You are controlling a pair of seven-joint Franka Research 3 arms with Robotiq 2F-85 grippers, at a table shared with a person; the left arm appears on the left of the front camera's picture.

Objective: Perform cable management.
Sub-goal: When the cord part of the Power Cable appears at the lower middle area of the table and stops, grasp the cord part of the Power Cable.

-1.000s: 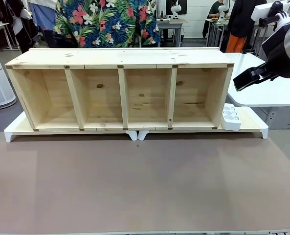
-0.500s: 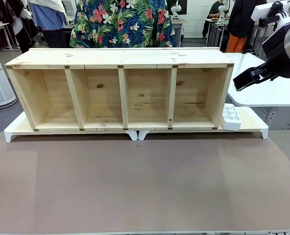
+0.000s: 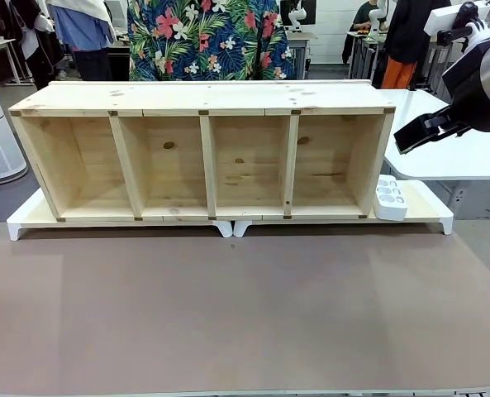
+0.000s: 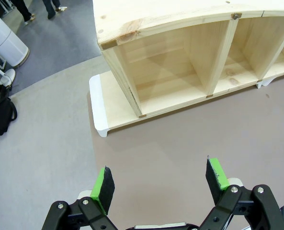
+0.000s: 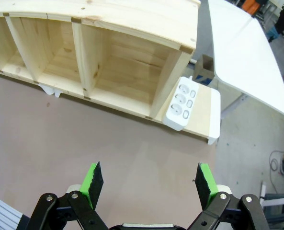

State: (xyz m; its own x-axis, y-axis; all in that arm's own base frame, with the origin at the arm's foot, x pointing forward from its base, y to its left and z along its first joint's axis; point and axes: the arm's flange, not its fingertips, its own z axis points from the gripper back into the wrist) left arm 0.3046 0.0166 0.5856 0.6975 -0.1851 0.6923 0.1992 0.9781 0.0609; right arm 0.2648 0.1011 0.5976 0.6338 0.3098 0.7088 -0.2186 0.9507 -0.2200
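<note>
On the far half of the matte brown tabletop (image 3: 228, 314), a long pale pinewood shelf unit with four open-fronted compartments (image 3: 203, 99) is standing on a pair of low flat wooden risers with white ends and feet (image 3: 430, 213), which are meeting end to end under its middle. At the shelf unit's right end, a white rectangular multi-socket power strip (image 3: 389, 198) is lying on the bare part of the right riser, just beside the unit's outer wall, sockets facing up. Behind the shelf unit, a person in a dark shirt printed with green leaves and red flowers (image 3: 211, 37) is standing at the far side. To the right, a white-topped side table (image 3: 443, 157) is standing apart from the brown one, and the white right arm with black fittings (image 3: 484, 91) is hanging above its near corner. The left gripper (image 4: 160, 178), black with green pads (image 4: 103, 184), is hovering over the brown tabletop near the shelf unit's left end, its jaws standing wide with nothing between them. The right gripper (image 5: 149, 178) is hovering over the tabletop before the unit's right end, jaws likewise spread wide and holding nothing, the power strip lying ahead of it. On the grey floor to the left, a white rounded appliance (image 4: 7, 40) and a black bag (image 4: 0, 117) are sitting.
</note>
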